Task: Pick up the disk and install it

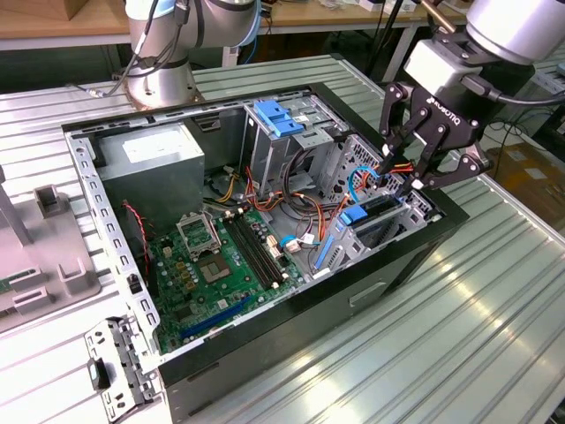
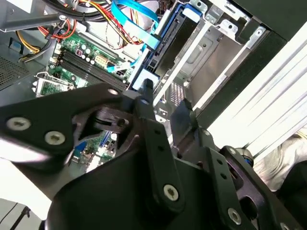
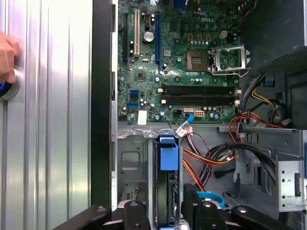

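The disk (image 1: 371, 214) stands on edge in the metal drive bay at the corner of the open computer case (image 1: 388, 274) on the exterior view's right. Its blue plastic rail and tab (image 3: 169, 153) face up among the cables, and the blue rail edge (image 2: 163, 38) also runs along the bay in the second wrist view. My gripper (image 1: 404, 177) hangs just above the bay and is open. In the first wrist view my gripper (image 3: 164, 213) has one black finger on each side of the disk's edge, with a gap to each. My gripper (image 2: 163, 103) holds nothing.
The green motherboard (image 1: 212, 265) lies on the case floor, with a large grey metal box (image 1: 150, 163) and an upright cage with a blue latch (image 1: 278, 119) behind it. Loose red, orange and blue cables (image 3: 211, 158) crowd the bay. A person's hand (image 3: 7, 57) rests on the ribbed table.
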